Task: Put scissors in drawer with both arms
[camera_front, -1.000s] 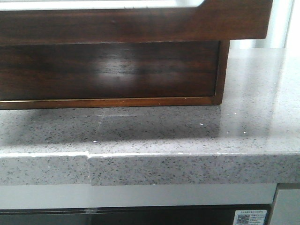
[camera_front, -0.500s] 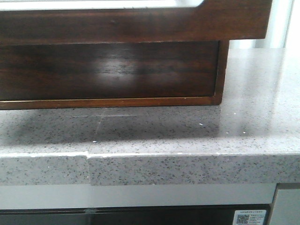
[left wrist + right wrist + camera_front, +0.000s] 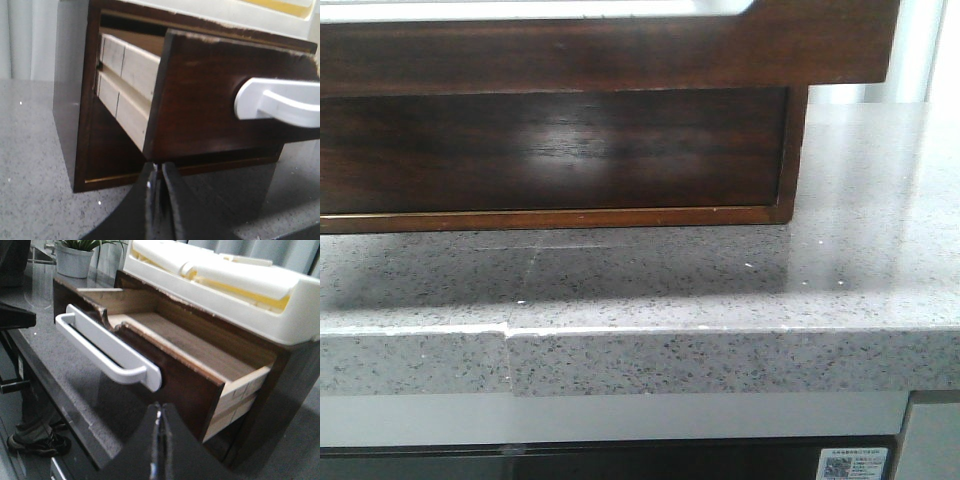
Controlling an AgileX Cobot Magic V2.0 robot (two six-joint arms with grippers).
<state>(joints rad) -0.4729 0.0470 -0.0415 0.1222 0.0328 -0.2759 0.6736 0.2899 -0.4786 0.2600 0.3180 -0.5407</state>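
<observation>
The scissors show in none of the views. The drawer (image 3: 620,55) stands pulled out of its dark wooden cabinet (image 3: 550,150), overhanging the counter. Its inside (image 3: 200,347) is bare wood with nothing lying in it. A white bar handle (image 3: 105,350) is fixed across its glossy front (image 3: 200,100). My left gripper (image 3: 160,167) is shut and holds nothing, just below the drawer's lower left corner. My right gripper (image 3: 159,407) is shut and holds nothing too, in front of the drawer's right end, just below the handle. Neither gripper shows in the front view.
The cabinet sits on a grey speckled stone counter (image 3: 720,280) whose front edge is close. A white and yellow foam block (image 3: 225,280) lies on the cabinet top. A potted plant (image 3: 72,260) stands beyond it. A person's shoes (image 3: 35,440) are on the floor beside the counter.
In the front view the shadow on the counter's left part has grown lighter. The drawer and cabinet have not moved.
</observation>
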